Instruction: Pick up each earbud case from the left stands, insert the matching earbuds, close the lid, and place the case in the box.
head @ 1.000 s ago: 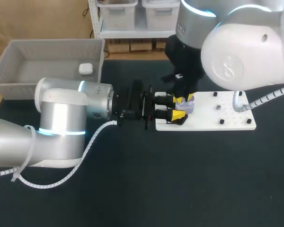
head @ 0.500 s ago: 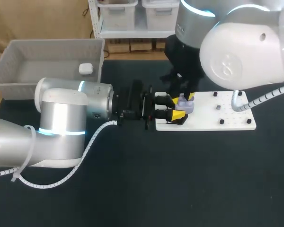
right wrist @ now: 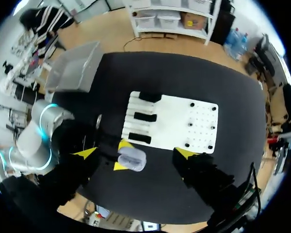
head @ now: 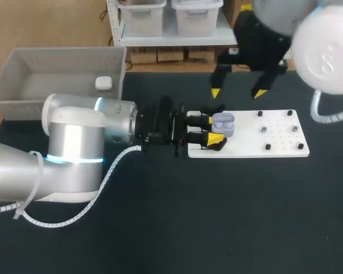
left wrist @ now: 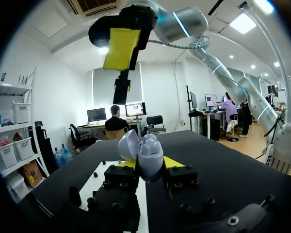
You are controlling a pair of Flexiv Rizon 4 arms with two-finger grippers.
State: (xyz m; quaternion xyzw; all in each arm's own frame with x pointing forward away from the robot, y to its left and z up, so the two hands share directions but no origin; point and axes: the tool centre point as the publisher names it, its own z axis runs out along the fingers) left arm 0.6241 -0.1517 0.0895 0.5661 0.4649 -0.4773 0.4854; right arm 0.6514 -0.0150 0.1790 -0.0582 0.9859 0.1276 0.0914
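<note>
A lavender earbud case (head: pixel 223 124) is held over the left end of the white board (head: pixel 274 140), with my left gripper (head: pixel 211 129) shut on it from the left. In the left wrist view the case (left wrist: pixel 149 158) sits between the yellow pads (left wrist: pixel 173 161) with its lid (left wrist: pixel 127 144) standing open. My right gripper (head: pixel 236 92) hangs open above and behind the case, apart from it. In the right wrist view the case (right wrist: pixel 131 159) lies far below the right gripper (right wrist: pixel 135 153). A white case (head: pixel 103 83) lies in the grey box (head: pixel 23 63).
Several small black pegs (head: pixel 267 146) stick up from the right half of the board. Black stands (right wrist: pixel 144 117) sit along the board's left end (right wrist: pixel 174 121). The grey box (right wrist: pixel 70 73) stands at the table's back left.
My right gripper has opened wide, let go at the case and risen up and back to the right. The left gripper still holds the case in the same place.
</note>
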